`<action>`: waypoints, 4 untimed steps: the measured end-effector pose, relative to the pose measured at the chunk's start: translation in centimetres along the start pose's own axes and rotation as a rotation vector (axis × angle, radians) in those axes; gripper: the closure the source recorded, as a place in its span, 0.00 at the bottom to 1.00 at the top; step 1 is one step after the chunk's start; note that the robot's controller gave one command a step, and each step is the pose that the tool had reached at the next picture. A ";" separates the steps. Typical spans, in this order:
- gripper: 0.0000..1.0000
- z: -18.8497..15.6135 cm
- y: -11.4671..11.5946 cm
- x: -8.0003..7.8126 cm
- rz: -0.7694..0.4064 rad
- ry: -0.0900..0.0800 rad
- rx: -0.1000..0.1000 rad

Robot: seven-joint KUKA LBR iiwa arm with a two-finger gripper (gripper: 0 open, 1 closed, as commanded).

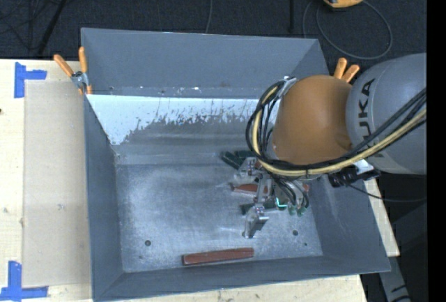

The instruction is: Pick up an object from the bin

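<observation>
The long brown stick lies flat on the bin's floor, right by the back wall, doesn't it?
No. The camera view shows the long, flat reddish-brown stick lying flat on the floor of the grey metal bin, but by the front wall, nearest the camera, not the back one.

We use one camera, mounted above the bin (174,63) and tilted somewhat from one side. It looks down from moderate range and covers the whole bin floor around the claw (256,218). The arm (390,116) enters from the view's right, beyond the claw.

Scuffed matt grey metal bin (160,196); smooth, faintly glossy brown flat bar (218,257).
</observation>
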State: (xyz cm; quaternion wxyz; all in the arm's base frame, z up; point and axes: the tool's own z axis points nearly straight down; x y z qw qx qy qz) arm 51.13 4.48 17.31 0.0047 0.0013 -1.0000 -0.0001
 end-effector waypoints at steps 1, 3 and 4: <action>0.00 -0.4 0.0 -0.2 0.001 -0.007 0.000; 1.00 9.8 -8.1 -3.5 -0.073 -0.013 -0.002; 1.00 -9.6 -8.8 -3.0 -0.161 -0.007 0.000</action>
